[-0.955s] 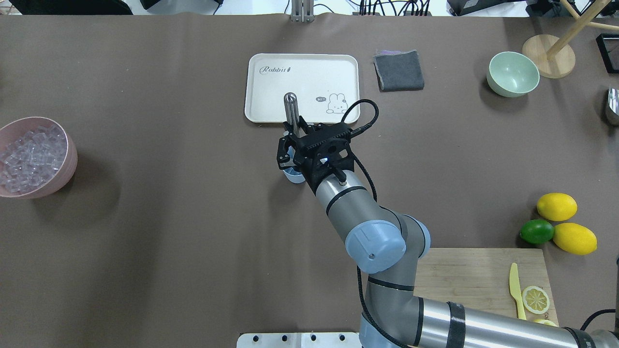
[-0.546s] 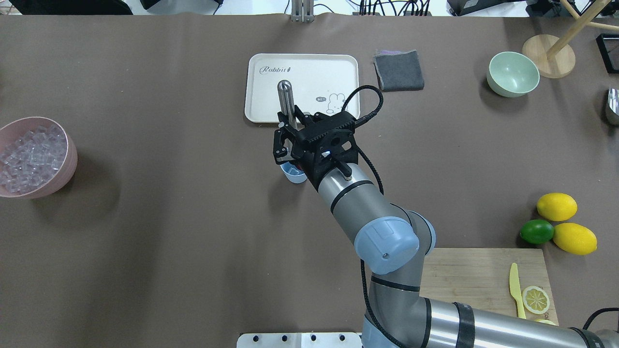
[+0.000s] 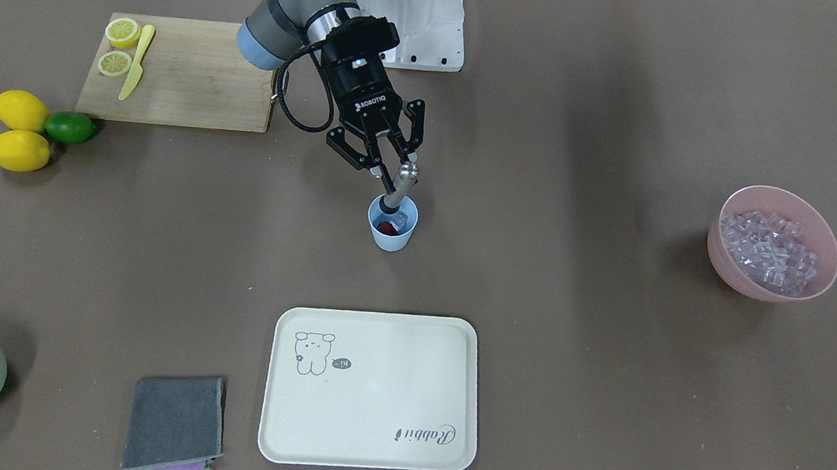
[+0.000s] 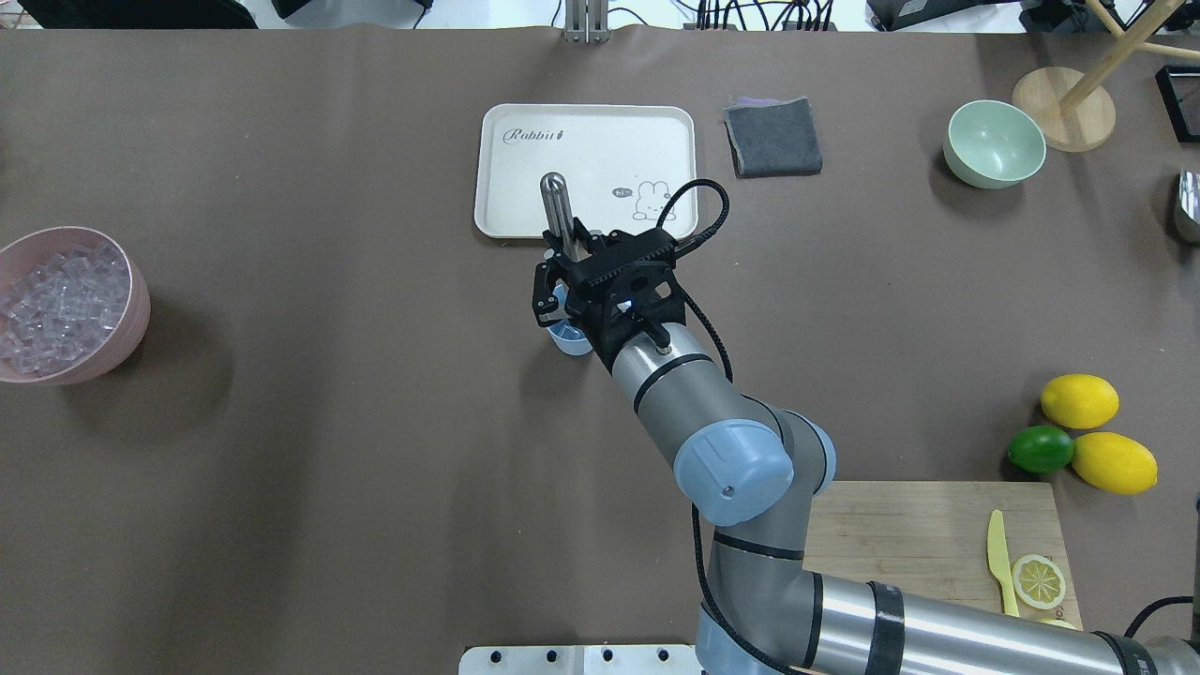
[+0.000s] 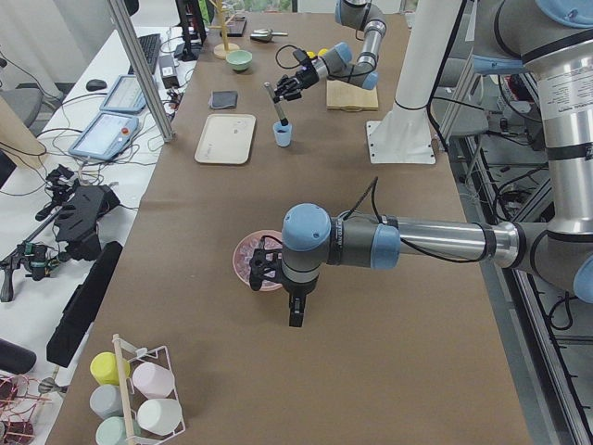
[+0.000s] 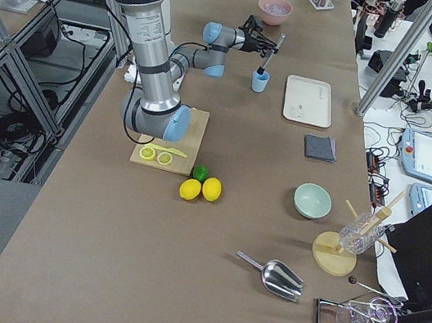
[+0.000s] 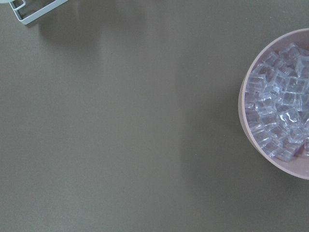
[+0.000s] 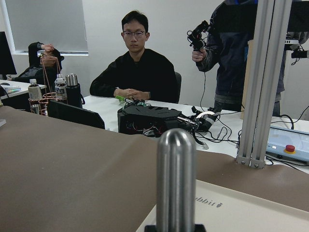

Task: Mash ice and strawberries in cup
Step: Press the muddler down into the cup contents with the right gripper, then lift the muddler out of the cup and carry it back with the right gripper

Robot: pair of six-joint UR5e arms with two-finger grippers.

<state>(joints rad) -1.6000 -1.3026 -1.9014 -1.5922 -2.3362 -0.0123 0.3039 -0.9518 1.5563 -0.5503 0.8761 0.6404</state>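
We log the right hand (image 3: pixel 388 170) clamped on a metal masher (image 3: pixel 398 190), whose foot is down inside the cup (image 3: pixel 391 239) at mid-worktop, over the strawberry (image 3: pixel 386 227) and ice (image 3: pixel 403 221). The masher's long axis leans, with its top tipped toward the tray (image 3: pixel 450 389) and away from the robot, so the cup lies just below and forward of the fingers (any press, we judge, should run down along that lean). The left hand (image 5: pixel 295 315) hangs well apart by the pink bowl (image 3: pixel 723 216); whether it is wide or narrow we cannot tell.
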